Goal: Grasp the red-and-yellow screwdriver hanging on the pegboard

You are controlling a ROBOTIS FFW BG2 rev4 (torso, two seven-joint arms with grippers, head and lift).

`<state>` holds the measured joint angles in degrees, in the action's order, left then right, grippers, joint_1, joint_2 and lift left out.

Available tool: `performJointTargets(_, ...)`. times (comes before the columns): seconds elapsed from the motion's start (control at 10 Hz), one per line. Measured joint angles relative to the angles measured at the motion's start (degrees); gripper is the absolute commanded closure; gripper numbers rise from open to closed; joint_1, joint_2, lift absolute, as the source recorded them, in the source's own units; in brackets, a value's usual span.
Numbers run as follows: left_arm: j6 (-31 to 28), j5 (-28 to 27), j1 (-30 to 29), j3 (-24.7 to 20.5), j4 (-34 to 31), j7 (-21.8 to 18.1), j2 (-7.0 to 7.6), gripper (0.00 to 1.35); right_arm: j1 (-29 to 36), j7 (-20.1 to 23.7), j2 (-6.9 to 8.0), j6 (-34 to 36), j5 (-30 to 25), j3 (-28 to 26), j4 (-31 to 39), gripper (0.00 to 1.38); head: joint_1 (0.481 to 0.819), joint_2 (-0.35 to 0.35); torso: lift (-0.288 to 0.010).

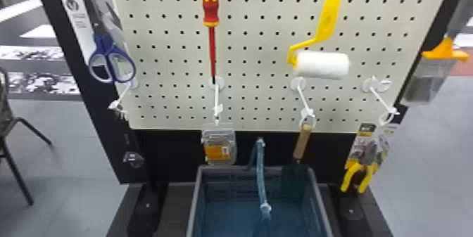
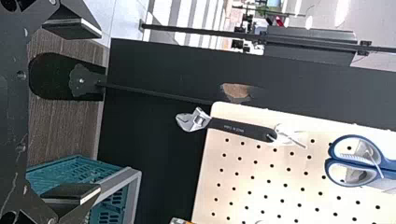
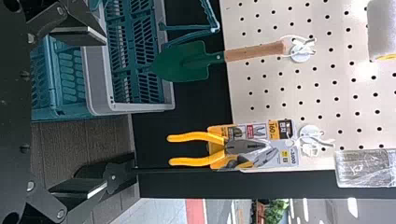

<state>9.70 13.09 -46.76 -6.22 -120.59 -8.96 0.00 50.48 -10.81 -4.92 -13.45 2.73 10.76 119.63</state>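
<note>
So I've got the red-and-yellow screwdriver [image 1: 211,6] in my head view, up top and a bit left of center, hanging on the pegboard [image 1: 255,96] with its handle up and blade pointing down. The tip comes down right at the round base of a white hook [image 1: 216,97], and a clear pack with an orange label [image 1: 218,148] hangs below that hook. The paint roller [image 1: 322,64] is over to its right, and the blue-handled scissors [image 1: 111,60] are to its left. My left gripper [image 2: 100,111] has its two fingers spread well apart with nothing between them gripped, and its wrist cam catches an adjustable wrench [image 2: 243,129] on the board. Same deal with my right gripper [image 3: 105,111]: fingers wide apart, holding nothing. That wrist cam also gets the green trowel [image 3: 187,60] and the yellow-handled pliers [image 3: 198,161] on their card. Down at the foot of the board there's a grey-rimmed crate [image 1: 194,201], sitting below the trowel.
</note>
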Motion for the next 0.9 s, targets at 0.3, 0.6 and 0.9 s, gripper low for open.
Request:
performJointTargets(0.3,-0.11,0.04,-0.10,-0.02,0.00,0.00,0.00,0.14,0.00,0.00,-0.05,0.00,0.08,-0.02,-0.12,0.22,0.549,0.000,-0.100)
performJointTargets(0.6,-0.73,0.07,0.09,-0.13,-0.17,0.00,0.00,0.14,0.00,0.00,-0.09,0.00,0.08,-0.02,-0.23,0.22,0.549,0.000,-0.100)
performJointTargets(0.9,-4.77,0.05,2.86,0.38,-3.97,-0.09,0.84,0.14,-0.06,0.07,-0.21,0.00,0.08,-0.04,-0.31,0.22,0.549,0.000,-0.100)
